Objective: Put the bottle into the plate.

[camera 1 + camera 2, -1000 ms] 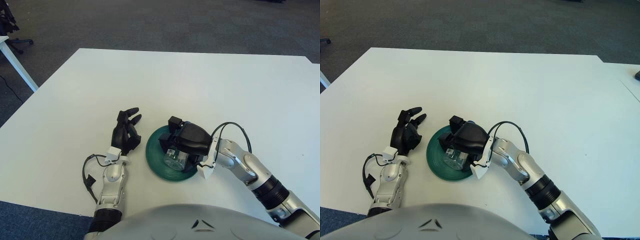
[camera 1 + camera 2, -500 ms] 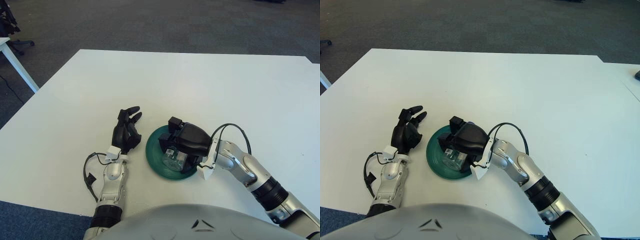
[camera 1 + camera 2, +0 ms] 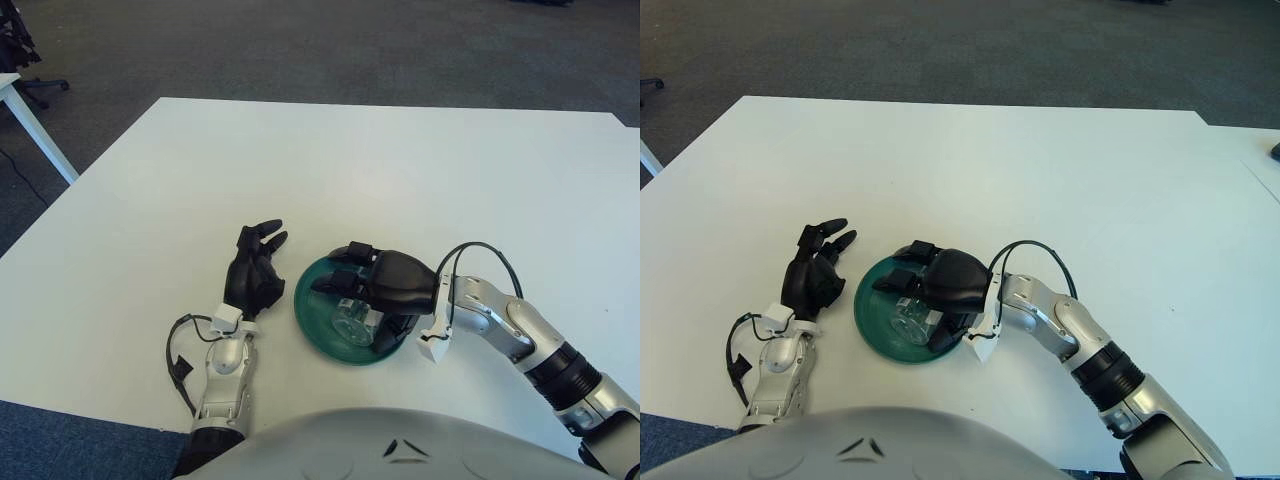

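Right hand [image 3: 375, 285] over green plate [image 3: 312, 318] w/ fingers spread, not gripping, clear bottle [image 3: 352, 318] lying inside plate, so imo lift hand straight up w/o nudging bottle; left hand [image 3: 252, 275] idle, open, on bench [image 3: 400, 170] just left of plate.

Right hand [image 3: 385, 285]: reaching in from the right on a bent forearm, palm facing down, fingers spreading loosely, gripping nothing. Left hand [image 3: 252, 278]: lying just to its left, fingers pointing forward, relaxing open
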